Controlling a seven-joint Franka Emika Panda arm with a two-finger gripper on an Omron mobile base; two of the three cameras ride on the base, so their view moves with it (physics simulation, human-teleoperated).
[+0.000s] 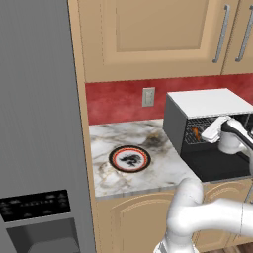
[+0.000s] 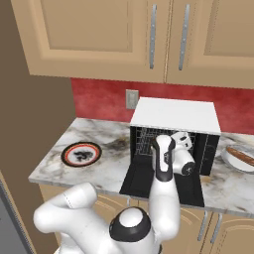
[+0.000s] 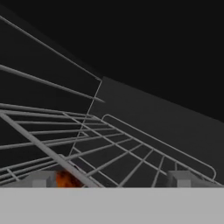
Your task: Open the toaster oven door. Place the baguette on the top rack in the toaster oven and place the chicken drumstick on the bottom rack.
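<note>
**Mia:** Where is the toaster oven (image 2: 173, 115)?

**Sam:** It sits on the marble counter (image 1: 106, 138), under the cupboards. It has a white top. Its door (image 2: 163, 186) is open and lies flat in front of it.

**Mia:** Where is the claw?

**Sam:** The claw (image 3: 111, 177) is inside the oven. Its two small tips stand apart, low in the hand view, over a wire rack (image 3: 127, 153). An orange bit (image 3: 65, 178) is right next to one tip (image 3: 41, 178). I cannot tell if the claw is gripping it or has let go.

**Mia:** Is that the chicken?

**Sam:** It is too small to tell. From the left side I also see an orange thing (image 1: 195, 133) inside the oven, by the claw.

**Mia:** Where is the baguette?

**Sam:** A long brown thing (image 2: 242, 157) lies on a plate (image 2: 229, 158) to the right of the oven. It may be the baguette.

**Mia:** What is left of the oven?

**Sam:** A round plate with a red rim (image 1: 129, 158), well apart from the oven.
</note>
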